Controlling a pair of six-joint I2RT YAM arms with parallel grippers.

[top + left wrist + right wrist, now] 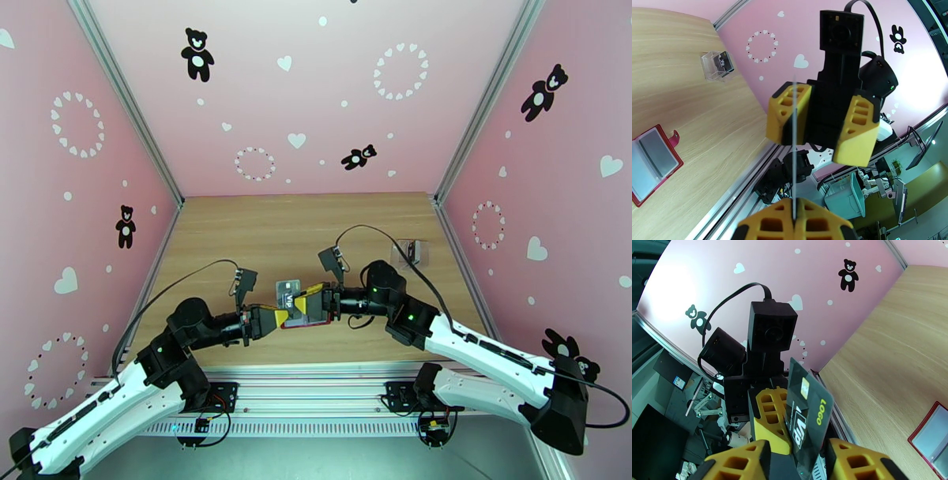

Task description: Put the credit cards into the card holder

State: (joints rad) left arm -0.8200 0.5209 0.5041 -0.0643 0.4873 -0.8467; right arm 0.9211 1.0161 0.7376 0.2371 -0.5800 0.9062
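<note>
1. Credit card (805,417): black, gold chip, "VIP" and "LOGO" lettering. Held on edge in the air above the near middle of the counter (237,237), over the card holder (298,323).
2. Card holder: red, lying open and flat, grey inside up, snap tab out to the side. No card seen in it.
3. Left claw (794,211): pinched tight on one end of the card.
4. Right claw (798,463): jaws part-way apart, the card's other end between them. Whether a pad touches it cannot be told.
5. Clear box (717,65): far right of the counter, well apart from the holder, with a dark card inside. Possibly more than one; too small to count.
6. Progress, as judged: nothing stowed yet. One card is mid-handover above the holder, the rest to fetch.
7. View differences:
   - The left wrist view shows the card as a thin line, plus the holder's empty inside and the box contents.
   - The right wrist view gives the card's face.
   - The top view gives the layout.
</note>
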